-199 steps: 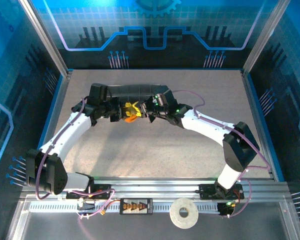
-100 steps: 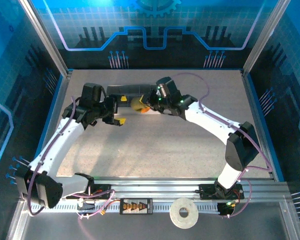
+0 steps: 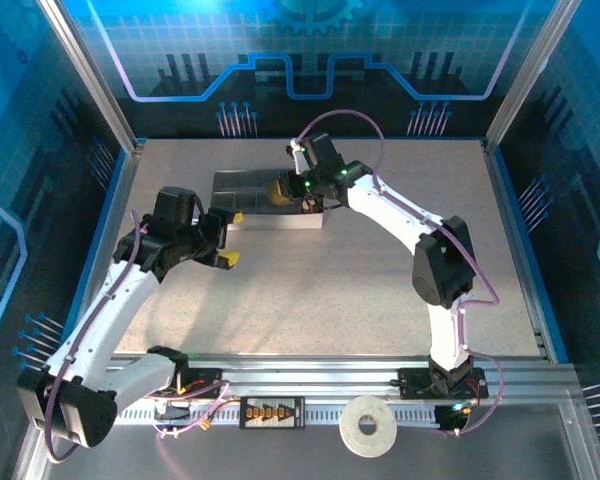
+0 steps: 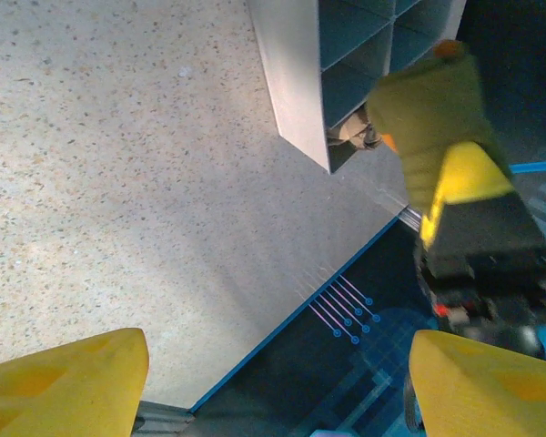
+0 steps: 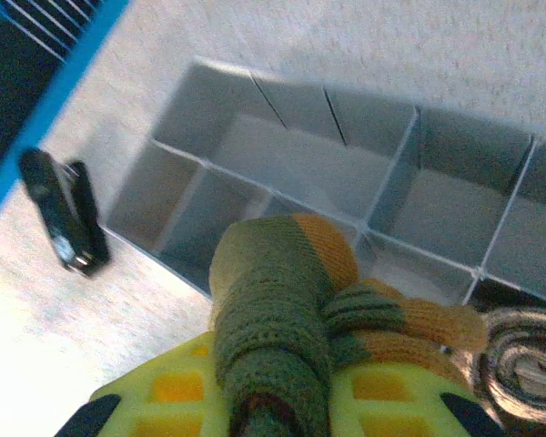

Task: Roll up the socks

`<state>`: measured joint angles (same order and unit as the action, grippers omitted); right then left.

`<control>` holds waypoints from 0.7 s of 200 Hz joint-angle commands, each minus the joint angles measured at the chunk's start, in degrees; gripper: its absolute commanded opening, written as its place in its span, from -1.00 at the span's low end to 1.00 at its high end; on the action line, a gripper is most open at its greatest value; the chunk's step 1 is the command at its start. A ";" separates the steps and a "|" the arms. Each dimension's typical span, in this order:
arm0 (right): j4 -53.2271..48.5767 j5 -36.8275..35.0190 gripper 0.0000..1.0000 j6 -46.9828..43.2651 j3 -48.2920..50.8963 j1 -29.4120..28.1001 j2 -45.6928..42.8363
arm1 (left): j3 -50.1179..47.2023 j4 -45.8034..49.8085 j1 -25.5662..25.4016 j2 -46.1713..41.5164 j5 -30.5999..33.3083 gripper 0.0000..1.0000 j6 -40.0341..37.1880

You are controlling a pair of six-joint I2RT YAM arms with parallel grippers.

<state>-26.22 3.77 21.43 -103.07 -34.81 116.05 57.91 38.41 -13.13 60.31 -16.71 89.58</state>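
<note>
While the right jaws pinched the olive-green knitted sock with orange stripes (a bunched roll), it hung above the grey divided plastic tray, with the beige-brown patterned knitted sock rolled just beside it. The left jaws stood wide apart, holding nothing, over the speckled surface near the tray.

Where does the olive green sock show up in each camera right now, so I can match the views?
Top external: olive sock over the grey tray's right half, upper centre.
Left wrist: upper right, beside the tray's corner.
Right wrist: bottom centre, gripped in the right tool, above the tray's compartments.
Shared landmark: the grey tray.
</note>
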 commanded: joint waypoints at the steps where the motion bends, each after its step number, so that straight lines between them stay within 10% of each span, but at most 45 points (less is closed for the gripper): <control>1: -8.01 -4.59 -1.00 -6.47 -4.24 -0.11 2.21 | -0.93 1.32 0.08 -1.82 0.59 0.50 -1.16; 140: -29.45 -19.29 -1.00 -13.45 -27.89 -4.04 23.46 | -3.33 1.66 0.21 -3.36 -0.24 0.44 0.24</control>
<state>-47.77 -10.70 8.84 -128.75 -37.65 135.35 55.40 38.76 -13.13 58.22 -16.71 89.69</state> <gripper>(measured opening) 0.195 0.723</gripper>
